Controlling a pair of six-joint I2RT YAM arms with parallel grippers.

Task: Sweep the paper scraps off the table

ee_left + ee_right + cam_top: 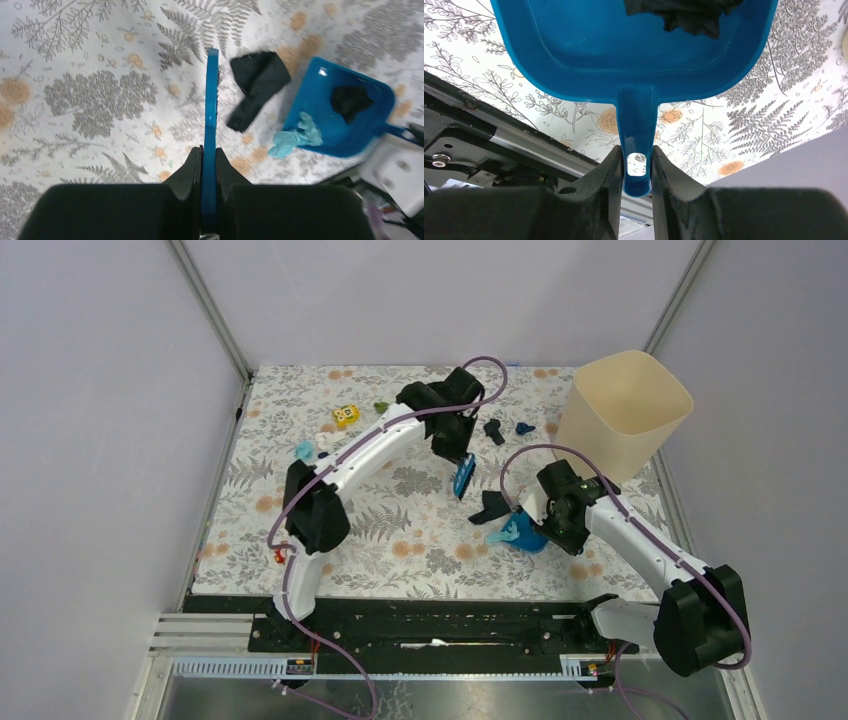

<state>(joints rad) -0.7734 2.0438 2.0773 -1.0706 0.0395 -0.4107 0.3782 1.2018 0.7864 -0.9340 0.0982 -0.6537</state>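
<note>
My left gripper (209,156) is shut on a thin blue brush (211,95), held edge-on above the table (390,540). A large black paper scrap (258,85) lies just right of the brush tip. My right gripper (635,167) is shut on the handle of a blue dustpan (624,50), which rests on the cloth. A black scrap (350,100) sits inside the dustpan (327,130) and a light blue scrap (295,138) lies at its lip. More scraps lie farther back: black (494,430), blue (524,427), green (381,406) and light blue (305,451).
A tall beige bin (622,410) stands at the back right, close behind the right arm. A yellow cube (346,416) sits at the back left. A small red toy (280,555) lies by the left arm's base. Metal rails border the table's edges.
</note>
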